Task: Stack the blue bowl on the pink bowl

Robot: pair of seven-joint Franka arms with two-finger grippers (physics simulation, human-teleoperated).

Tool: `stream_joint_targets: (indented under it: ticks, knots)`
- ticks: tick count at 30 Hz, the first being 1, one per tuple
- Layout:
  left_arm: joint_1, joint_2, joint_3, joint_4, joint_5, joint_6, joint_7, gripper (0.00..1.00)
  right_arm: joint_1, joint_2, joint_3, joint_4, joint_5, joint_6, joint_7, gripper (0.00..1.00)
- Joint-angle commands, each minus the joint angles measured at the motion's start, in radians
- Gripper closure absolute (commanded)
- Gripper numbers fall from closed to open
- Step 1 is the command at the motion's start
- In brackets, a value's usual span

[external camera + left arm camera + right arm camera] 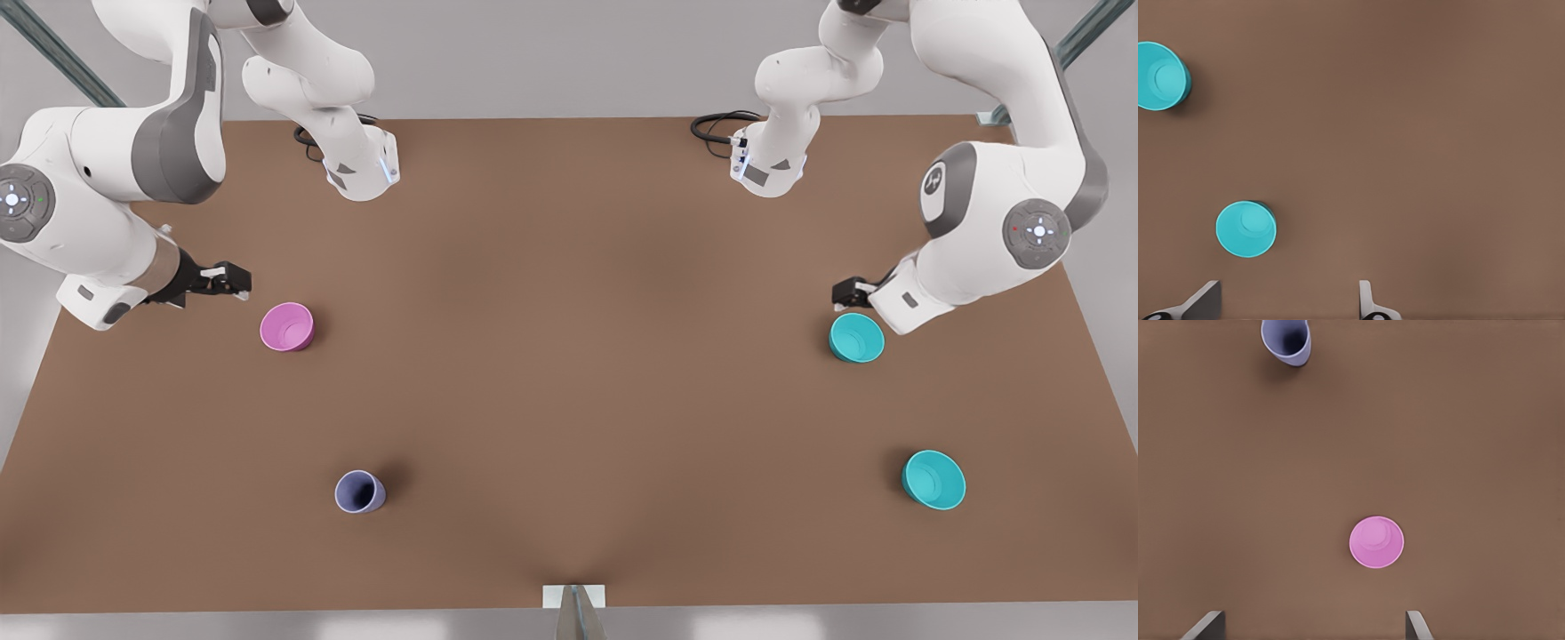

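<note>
Glossy smooth blue bowl (856, 338) and pink bowl (286, 326), plastic-looking; matt brown table (569, 356)

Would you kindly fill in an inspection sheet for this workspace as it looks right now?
Surface: brown table, flat, no spills.
Job's things: glossy blue bowl with steep sides, upright, at the front view's right; glossy pink bowl, upright, at its left; far apart, unstacked.
Clutter: wider flared teal bowl; small lavender-grey cup.
Grippers: left gripper open, beside the blue bowl, holding nothing; right gripper open, near the pink bowl, holding nothing.
Cables: black cable loops at both arm bases.
Surroundings: grey floor, metal struts, small bracket at the near table edge.
</note>
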Motion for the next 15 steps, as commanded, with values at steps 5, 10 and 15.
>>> stream_joint_targets:
  ticks: [5,10,15]
  knots:
    - [0.002,0.002,-0.001,0.000,-0.001,0.009,0.016,0.00,-0.087,0.010,-0.005,-0.215,0.008,0.073,-0.055,0.00]
    - [0.053,0.002,-0.001,-0.001,-0.002,-0.004,0.019,0.00,-0.254,-0.001,-0.003,-0.617,0.021,0.528,-0.061,0.00]
    - [0.044,0.002,-0.005,0.017,0.001,-0.004,0.019,0.00,-0.289,0.034,-0.003,-0.851,0.095,0.981,-0.073,0.00]
